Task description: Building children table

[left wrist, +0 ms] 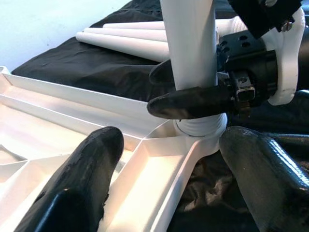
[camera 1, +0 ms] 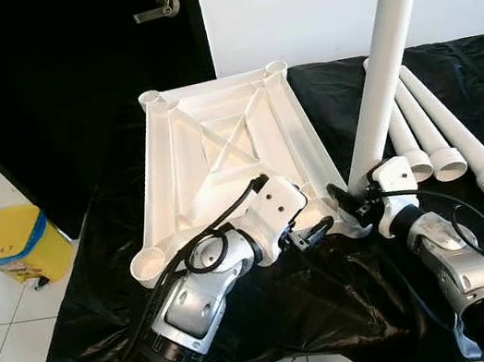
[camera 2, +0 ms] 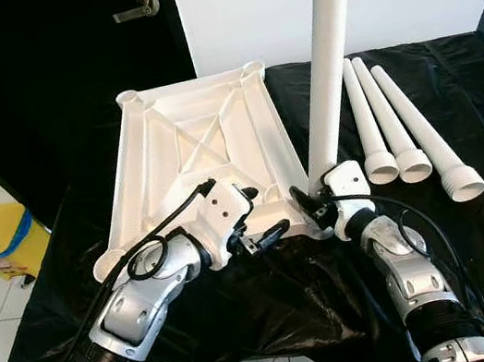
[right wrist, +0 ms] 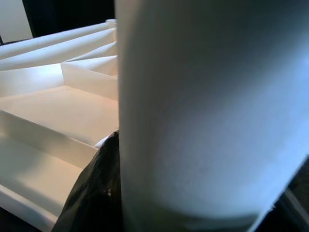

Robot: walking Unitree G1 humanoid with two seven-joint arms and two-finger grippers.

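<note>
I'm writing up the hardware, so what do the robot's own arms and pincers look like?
Both arms are silver metal with black ribbed joints and looping black cables. Each wrist has a white housing. The left pincer and right pincer each have two long, rounded black fingers.

right tool (left wrist: 186, 89) clamped on upright white leg (left wrist: 189, 43) at tabletop (left wrist: 72, 121) corner socket; left tool fingers (left wrist: 82, 179) apart

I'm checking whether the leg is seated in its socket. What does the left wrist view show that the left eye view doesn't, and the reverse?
Left wrist view alone: up close, the upright leg base sitting in the tabletop corner socket, the right end effector clamped just above it.

Left eye view alone: the whole upturned tabletop, a yellow bin, the door handle, the left end effector open beside that corner.

Both: the upright leg, spare legs on black cloth.
</note>
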